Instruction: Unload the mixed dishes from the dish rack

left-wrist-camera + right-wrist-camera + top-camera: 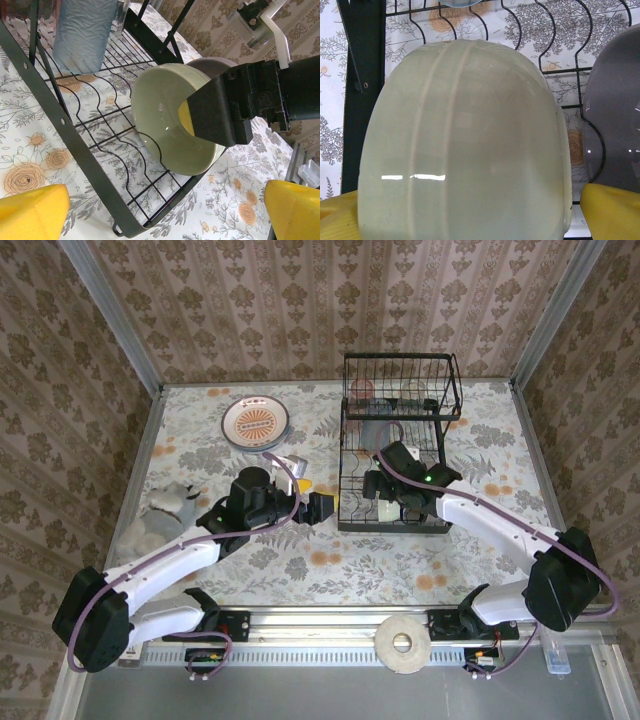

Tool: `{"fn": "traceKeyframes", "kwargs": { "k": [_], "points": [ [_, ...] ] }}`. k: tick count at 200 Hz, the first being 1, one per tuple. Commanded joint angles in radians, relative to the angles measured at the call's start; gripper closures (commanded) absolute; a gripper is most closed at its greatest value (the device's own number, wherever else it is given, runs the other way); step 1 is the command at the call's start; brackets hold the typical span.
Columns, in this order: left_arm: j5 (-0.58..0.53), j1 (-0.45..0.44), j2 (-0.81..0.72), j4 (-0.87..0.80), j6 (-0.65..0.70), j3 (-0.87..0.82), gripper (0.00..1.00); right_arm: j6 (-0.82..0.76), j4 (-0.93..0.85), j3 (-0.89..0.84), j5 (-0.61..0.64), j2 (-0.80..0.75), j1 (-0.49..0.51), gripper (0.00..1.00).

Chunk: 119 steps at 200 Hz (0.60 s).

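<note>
The black wire dish rack (400, 440) stands at the table's middle right. A cream-green bowl (170, 120) stands on edge on its lower shelf, with a lilac bowl (212, 63) just to its right. My right gripper (385, 485) is open and reaches down around the cream-green bowl (460, 145); one of its fingers (212, 117) lies at the bowl's rim. Touching or apart, I cannot tell. My left gripper (165, 220) is open and holds nothing, hovering at the rack's near left corner (75, 150). A glass tumbler (85, 35) stands further back in the rack. A plate with an orange centre (256, 423) lies on the table.
Two tumblers, one pinkish, sit at the back of the rack's lower shelf. A group of grey and white cups stands at the table's left edge. A tape roll (403, 643) rests on the front rail. Patterned walls close in three sides.
</note>
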Motion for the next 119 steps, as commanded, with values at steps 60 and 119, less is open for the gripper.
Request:
{"fn": "traceKeyframes", "kwargs": {
  "k": [60, 119],
  "points": [
    [0.138, -0.004, 0.004, 0.117, -0.031, -0.04, 0.0, -0.021, 0.022, 0.007, -0.043, 0.023, -0.02, 0.02],
    [0.144, 0.005, -0.015, 0.146, -0.044, -0.059, 0.0, -0.039, 0.017, 0.02, -0.057, 0.06, -0.03, 0.01]
  ]
}}
